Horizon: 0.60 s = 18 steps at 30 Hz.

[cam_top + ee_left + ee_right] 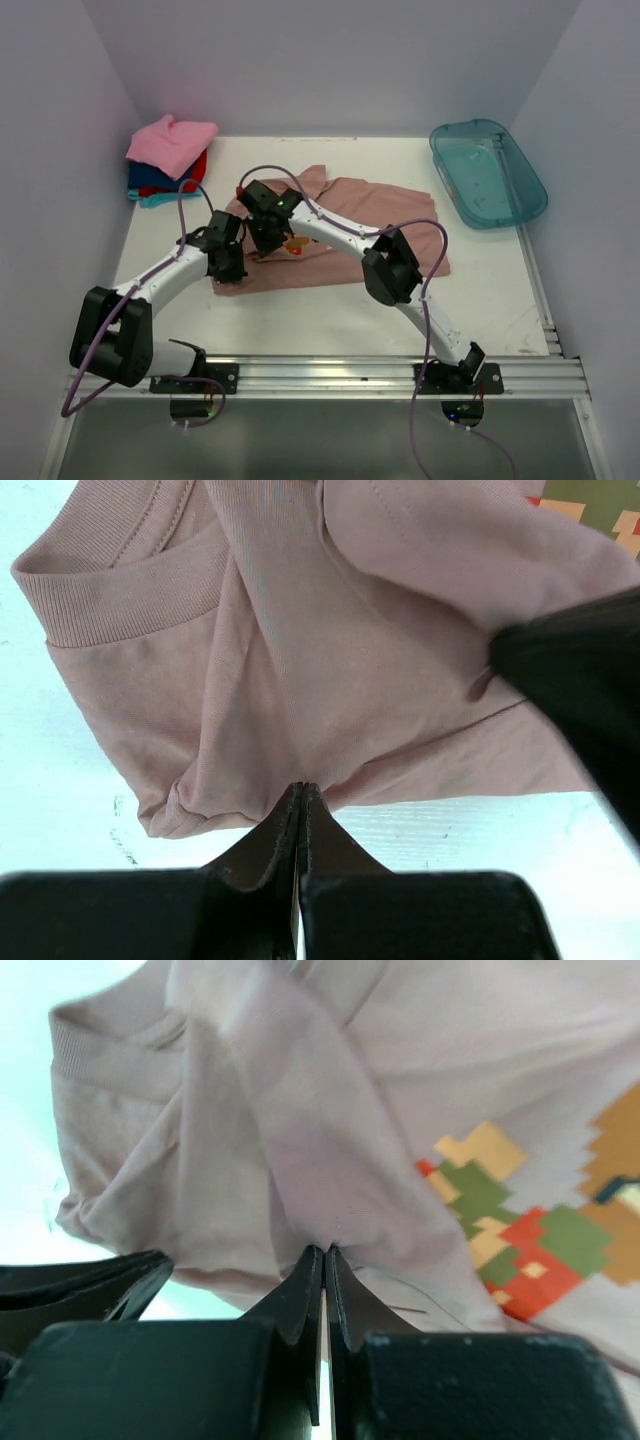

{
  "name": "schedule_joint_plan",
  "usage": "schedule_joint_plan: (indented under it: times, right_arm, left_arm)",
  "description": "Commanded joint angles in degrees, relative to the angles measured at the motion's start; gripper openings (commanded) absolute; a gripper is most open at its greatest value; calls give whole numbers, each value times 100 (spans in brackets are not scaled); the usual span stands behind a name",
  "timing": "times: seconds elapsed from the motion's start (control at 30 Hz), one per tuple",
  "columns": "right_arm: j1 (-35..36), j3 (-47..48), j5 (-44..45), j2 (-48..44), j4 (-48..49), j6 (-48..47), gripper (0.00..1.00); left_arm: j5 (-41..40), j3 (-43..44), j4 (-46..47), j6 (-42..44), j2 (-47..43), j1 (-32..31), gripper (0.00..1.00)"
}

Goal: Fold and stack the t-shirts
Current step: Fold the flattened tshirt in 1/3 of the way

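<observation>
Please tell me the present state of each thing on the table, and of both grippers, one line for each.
Dusty pink tee: unfolded, print side up, bunched near its collar where it is pinched.
Folded tees: stacked, bright pink one on top.
Teal tub: upright, no lid.
Left gripper: jaws shut on a fold of the tee.
Right gripper: jaws shut on a fold of the tee.

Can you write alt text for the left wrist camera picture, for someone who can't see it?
The left gripper, shut, pinches a fold at the edge of a dusty pink t-shirt lying on a white table. The ribbed collar shows at upper left, and a dark part of the other arm intrudes at right.
</observation>
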Motion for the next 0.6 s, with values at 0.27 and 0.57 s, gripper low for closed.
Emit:
schedule_joint_plan:
  times: [0.27, 0.57]
  right_arm:
    - [-444, 321, 1711, -467, -324, 198, 1]
    - [-840, 408, 1580, -98, 18, 242, 4]
  left_arm:
    - [-78, -14, 51, -76, -62, -17, 0]
    - [-95, -23, 51, -84, -35, -17, 0]
